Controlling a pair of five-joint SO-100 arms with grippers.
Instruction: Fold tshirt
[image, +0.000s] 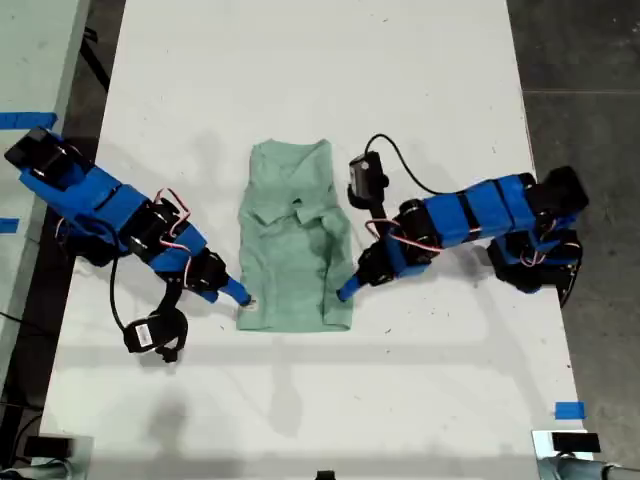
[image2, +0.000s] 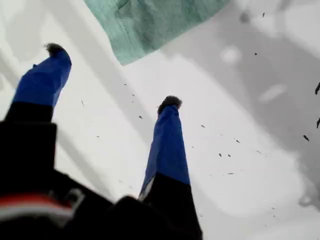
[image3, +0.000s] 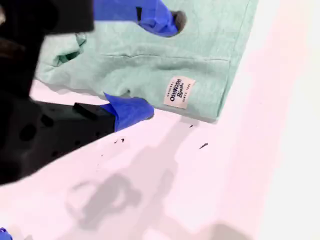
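The pale mint-green tshirt (image: 295, 250) lies in the middle of the white table (image: 320, 70), folded into a narrow upright strip. My second gripper (image: 243, 296) is at the strip's near corner on the exterior view's left. It is open (image3: 159, 65), one finger over the cloth (image3: 210, 50) and one at its edge, close to a small white label (image3: 179, 92). My first gripper (image: 345, 292) is at the near corner on the exterior view's right. It is open (image2: 112, 75) over bare table, just short of a tshirt corner (image2: 150, 25).
Both blue arms reach in from the table's sides in the exterior view. A black cable (image: 400, 160) loops behind the first arm. A bit of blue tape (image: 568, 410) marks the near corner at the exterior view's right. Dark floor (image: 580, 80) borders the table.
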